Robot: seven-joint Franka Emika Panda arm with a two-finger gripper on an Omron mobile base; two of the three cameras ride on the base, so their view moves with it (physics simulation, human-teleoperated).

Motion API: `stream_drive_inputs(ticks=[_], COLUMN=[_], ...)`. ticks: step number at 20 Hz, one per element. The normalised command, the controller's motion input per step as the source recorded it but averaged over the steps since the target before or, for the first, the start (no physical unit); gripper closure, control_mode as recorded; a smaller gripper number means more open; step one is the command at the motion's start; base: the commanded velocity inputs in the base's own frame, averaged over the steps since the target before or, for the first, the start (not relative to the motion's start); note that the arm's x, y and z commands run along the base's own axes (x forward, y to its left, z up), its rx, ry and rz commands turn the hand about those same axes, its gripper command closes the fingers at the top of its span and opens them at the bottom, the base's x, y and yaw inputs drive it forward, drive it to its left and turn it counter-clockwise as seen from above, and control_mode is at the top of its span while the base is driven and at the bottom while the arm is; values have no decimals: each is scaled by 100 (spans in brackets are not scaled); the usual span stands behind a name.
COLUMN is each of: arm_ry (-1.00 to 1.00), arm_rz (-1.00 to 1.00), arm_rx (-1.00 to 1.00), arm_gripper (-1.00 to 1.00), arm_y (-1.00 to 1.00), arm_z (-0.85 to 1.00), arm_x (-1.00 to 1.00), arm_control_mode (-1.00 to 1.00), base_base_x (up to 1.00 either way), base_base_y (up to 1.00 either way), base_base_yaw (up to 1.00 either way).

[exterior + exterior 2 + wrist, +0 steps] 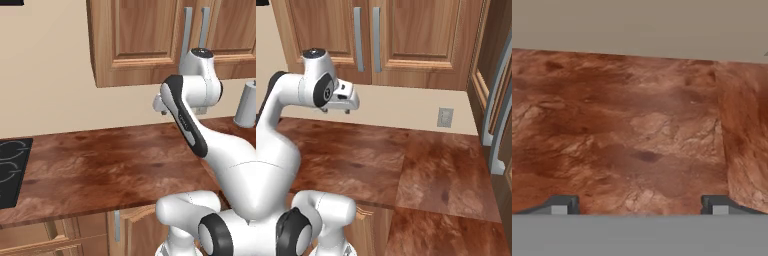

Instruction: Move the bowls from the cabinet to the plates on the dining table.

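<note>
I had the hand (346,106) held up over the reddish-brown desk (361,160), its jaws spread wide and gripping nothing; through the hand camera I saw both dark fingertips (559,205) far apart at the bottom, with bare wood grain between them and a pale wall strip beyond. The hand sat well above the desk top, just below the wall-hung cabinet (406,35). That cabinet hung directly ahead, its two panelled doors shut, with two long grey handles (358,37) running side by side down the middle. I could not see any bowls, so I could not tell where they were behind those doors. On my left a black stovetop (11,170) was set into the desk, and a pale cylinder (246,104) stood near the wall on the right. A small wall socket (445,117) showed farther right.
</note>
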Motion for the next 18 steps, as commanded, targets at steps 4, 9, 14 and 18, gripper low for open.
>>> stream_drive_inputs(ticks=[4,9,14,18], arm_ry=[-20,-20,-17,-14], arm_rz=[-1,-2,-4,-3], arm_rx=[-4,-4,-1,0], arm_gripper=[-100,-100,-100,-100], arm_y=[-12,-24,-31,-26], arm_z=[44,40,30,24], arm_x=[-22,-14,-3,0], arm_control_mode=[-100,-100,-100,-100], base_base_x=[0,0,0,0], base_base_y=[0,0,0,0], base_base_yaw=[0,0,0,0])
